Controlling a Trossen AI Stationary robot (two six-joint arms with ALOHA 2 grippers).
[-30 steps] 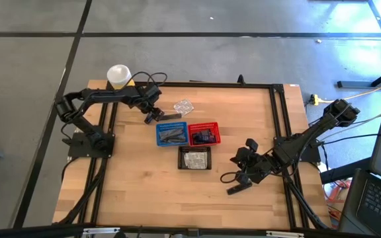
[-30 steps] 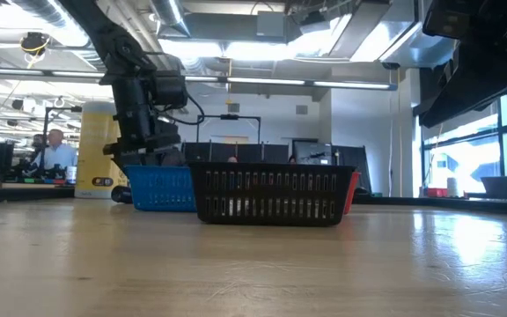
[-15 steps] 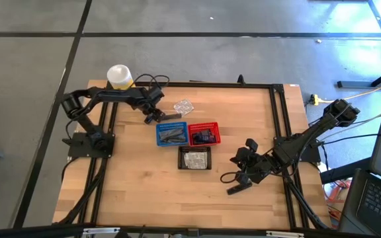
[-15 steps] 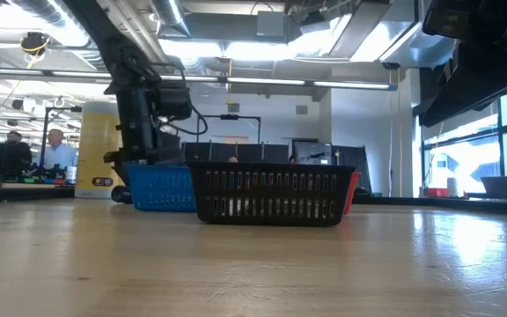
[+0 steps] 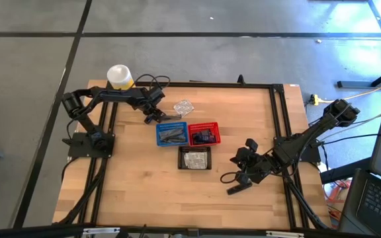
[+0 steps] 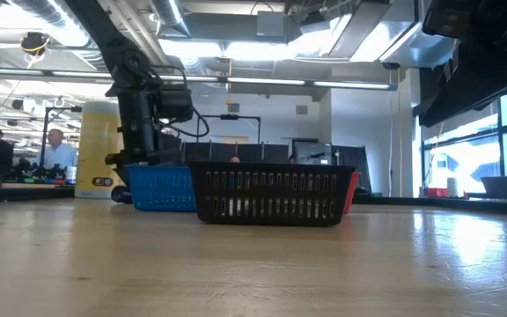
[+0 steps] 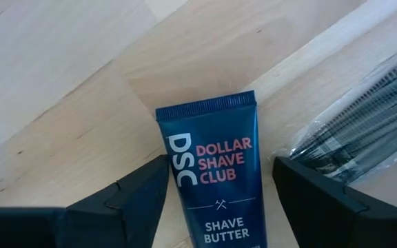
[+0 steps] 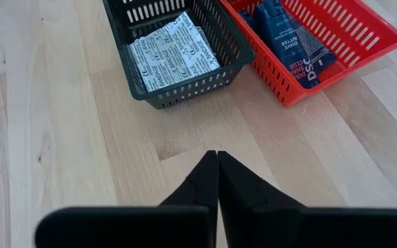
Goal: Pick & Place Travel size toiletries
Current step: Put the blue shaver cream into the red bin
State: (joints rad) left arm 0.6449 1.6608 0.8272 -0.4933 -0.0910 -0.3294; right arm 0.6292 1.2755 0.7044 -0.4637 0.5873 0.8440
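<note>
A dark navy tube (image 7: 216, 186) printed "Shave Butter" lies flat on the wooden table, its crimped end away from the wrist. My left gripper (image 7: 216, 176) is open and points steeply down over it, one finger on either side with wood showing between; it stands at the table's far left (image 5: 153, 115), just behind the blue basket (image 5: 172, 134). Beside the tube lies a clear packet with dark strips (image 7: 350, 127). White bandage sachets (image 5: 184, 106) lie farther back. My right gripper (image 8: 217, 162) is shut and hangs over bare wood at the near right (image 5: 238, 188).
A red basket (image 8: 336, 41) holds navy tubes, and a black basket (image 8: 150, 89) holds white bandage sachets; both stand mid-table next to the blue basket. A white-and-yellow canister (image 5: 119, 76) stands at the far left corner. In the low view a person shows in the room behind.
My left gripper has sunk toward the table behind the blue basket, still open. My right arm has kept still.
</note>
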